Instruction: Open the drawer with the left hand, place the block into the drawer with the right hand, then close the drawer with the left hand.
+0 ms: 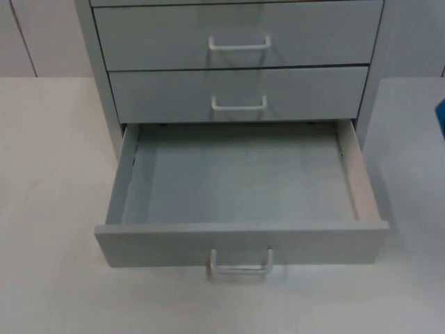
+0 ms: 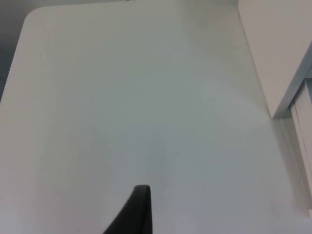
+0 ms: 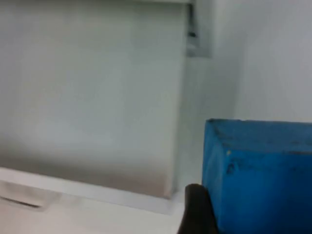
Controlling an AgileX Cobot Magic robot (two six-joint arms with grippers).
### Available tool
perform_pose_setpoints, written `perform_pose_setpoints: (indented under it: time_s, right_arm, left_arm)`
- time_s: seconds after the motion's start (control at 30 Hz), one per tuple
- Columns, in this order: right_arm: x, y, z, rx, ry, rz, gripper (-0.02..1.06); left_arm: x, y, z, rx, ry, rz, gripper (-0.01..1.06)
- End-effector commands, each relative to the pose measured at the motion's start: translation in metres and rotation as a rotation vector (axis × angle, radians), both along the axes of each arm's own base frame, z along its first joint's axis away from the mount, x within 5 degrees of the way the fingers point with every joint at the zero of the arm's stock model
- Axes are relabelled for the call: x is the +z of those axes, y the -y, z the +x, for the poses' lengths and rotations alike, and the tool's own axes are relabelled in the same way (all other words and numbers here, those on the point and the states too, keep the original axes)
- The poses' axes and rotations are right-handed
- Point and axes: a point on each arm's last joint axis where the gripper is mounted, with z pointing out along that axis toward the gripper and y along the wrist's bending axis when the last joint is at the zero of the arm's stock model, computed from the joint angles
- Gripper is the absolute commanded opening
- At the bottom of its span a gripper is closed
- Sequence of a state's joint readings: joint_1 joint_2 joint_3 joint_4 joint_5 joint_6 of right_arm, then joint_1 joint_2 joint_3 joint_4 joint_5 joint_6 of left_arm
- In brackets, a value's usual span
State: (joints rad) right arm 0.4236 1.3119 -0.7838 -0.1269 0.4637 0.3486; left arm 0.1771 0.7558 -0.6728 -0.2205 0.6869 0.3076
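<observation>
Your first step looks done: the bottom drawer (image 1: 240, 188) of the grey cabinet (image 1: 236, 42) stands pulled well out over the worktop (image 1: 49, 174), with nothing inside it. The blue block (image 3: 261, 175) sits right against the right claw (image 3: 197, 209), apparently carried, near the drawer's side wall; a blue sliver (image 1: 440, 115) also shows in the top view. That claw is clamped on it. The left claw (image 2: 136, 209) waits over bare worktop beside the cabinet, its opening unclear. Placing the block and closing remain.
</observation>
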Motion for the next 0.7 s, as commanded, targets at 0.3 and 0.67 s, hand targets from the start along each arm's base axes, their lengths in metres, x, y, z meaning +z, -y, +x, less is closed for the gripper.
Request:
perform_pose_setpoints:
  time_s: [0.3,0.67]
  right_arm:
    - [-0.012,-0.071,0.014,0.14,-0.042,0.024,0.0]
    - [-0.046,-0.148,0.056,0.095,-0.089,-0.059,0.0]
  left_arm:
    - [0.001,0.0,0.0,0.006,0.02,-0.008,1.05]
    - [0.002,0.0,0.0,0.007,0.025,-0.009,1.05]
